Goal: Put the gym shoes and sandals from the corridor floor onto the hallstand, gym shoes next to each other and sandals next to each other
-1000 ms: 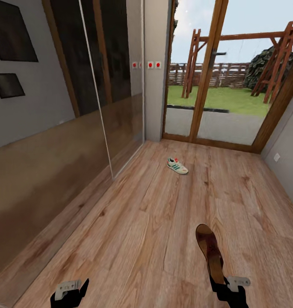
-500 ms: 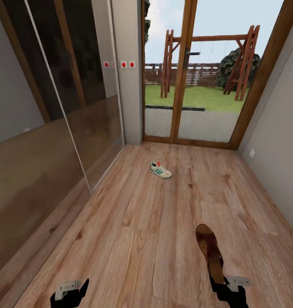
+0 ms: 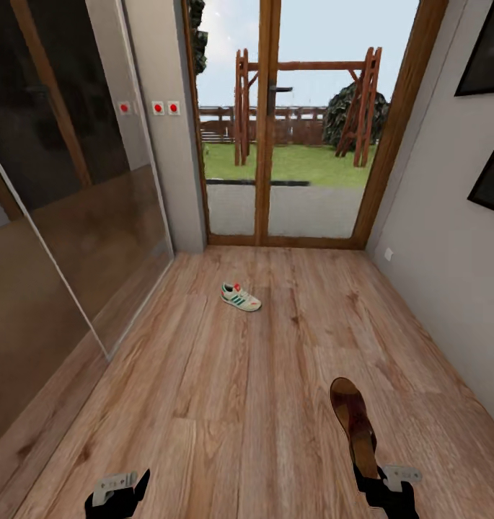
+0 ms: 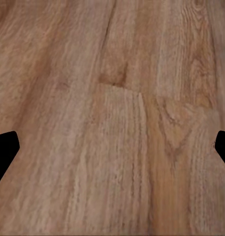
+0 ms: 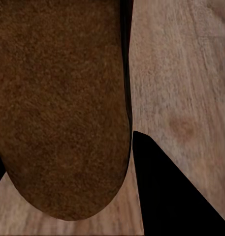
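One gym shoe (image 3: 240, 297), cream-white with green stripes and a red tongue label, lies alone on the corridor floor (image 3: 225, 389) far ahead, near the glass door. A brown sandal (image 3: 353, 419) sticks forward from my right gripper (image 3: 370, 472), which is shut on its heel end. In the right wrist view the sandal's brown surface (image 5: 58, 108) spreads wide, with a black finger (image 5: 176, 196) beside it. My left gripper (image 3: 121, 493) hangs open over bare planks, its dark fingertips (image 4: 4, 150) wide apart. The hallstand is out of view.
A mirrored sliding-door wardrobe (image 3: 59, 216) lines the left side. A wood-framed glass door (image 3: 272, 180) closes the corridor's far end. The grey right wall (image 3: 441, 274) carries dark pictures (image 3: 492, 180) and a low socket (image 3: 388, 254).
The whole view has swung to the right, so the wardrobe, door and gym shoe sit further left in the picture. Both grippers and the held sandal keep their places.
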You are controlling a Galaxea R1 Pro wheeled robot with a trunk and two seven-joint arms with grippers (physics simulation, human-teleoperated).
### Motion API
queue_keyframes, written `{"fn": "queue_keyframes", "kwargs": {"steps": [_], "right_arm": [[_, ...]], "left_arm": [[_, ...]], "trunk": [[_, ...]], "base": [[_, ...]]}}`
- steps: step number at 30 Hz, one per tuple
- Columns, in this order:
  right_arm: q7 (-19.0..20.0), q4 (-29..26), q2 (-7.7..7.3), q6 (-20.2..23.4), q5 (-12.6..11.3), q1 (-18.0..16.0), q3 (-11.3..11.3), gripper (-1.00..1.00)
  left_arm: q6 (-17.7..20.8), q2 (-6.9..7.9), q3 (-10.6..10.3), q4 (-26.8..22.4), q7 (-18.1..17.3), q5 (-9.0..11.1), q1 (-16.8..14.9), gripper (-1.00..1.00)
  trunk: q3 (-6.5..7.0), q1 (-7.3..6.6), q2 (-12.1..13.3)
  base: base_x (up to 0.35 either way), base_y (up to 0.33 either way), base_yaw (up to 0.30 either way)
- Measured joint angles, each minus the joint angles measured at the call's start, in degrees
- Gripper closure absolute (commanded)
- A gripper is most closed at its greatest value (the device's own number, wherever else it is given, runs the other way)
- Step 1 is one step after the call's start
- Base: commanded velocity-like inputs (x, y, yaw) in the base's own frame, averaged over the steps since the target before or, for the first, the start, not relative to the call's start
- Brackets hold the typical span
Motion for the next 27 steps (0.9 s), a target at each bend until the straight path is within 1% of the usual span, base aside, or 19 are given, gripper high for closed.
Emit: {"fn": "queue_keyframes", "kwargs": {"steps": [7,9,17,27], "right_arm": [[0.0,0.0,0.00,0.0,0.0,0.0,0.0,1.00],[0.0,0.0,0.00,0.0,0.0,0.0,0.0,1.00],[0.0,0.0,0.01,0.0,0.0,0.0,0.0,1.00],[0.0,0.0,0.01,0.0,0.0,0.0,0.0,1.00]], "left_arm": [[0.0,0.00,0.0,0.0,0.0,0.0,0.0,-1.00],[0.0,0.00,0.0,0.0,0.0,0.0,0.0,-1.00],[0.0,0.00,0.0,0.0,0.0,0.0,0.0,-1.00],[0.0,0.05,0.0,0.0,0.0,0.0,0.0,-1.00]], "trunk": [[0.00,0.00,0.0],[0.00,0.00,0.0],[0.00,0.00,0.0],[0.00,0.00,0.0]], "base": [[0.337,0.000,-0.289],[0.337,0.009,-0.178],[0.337,0.070,-0.043],[0.330,0.131,-0.002]]}}
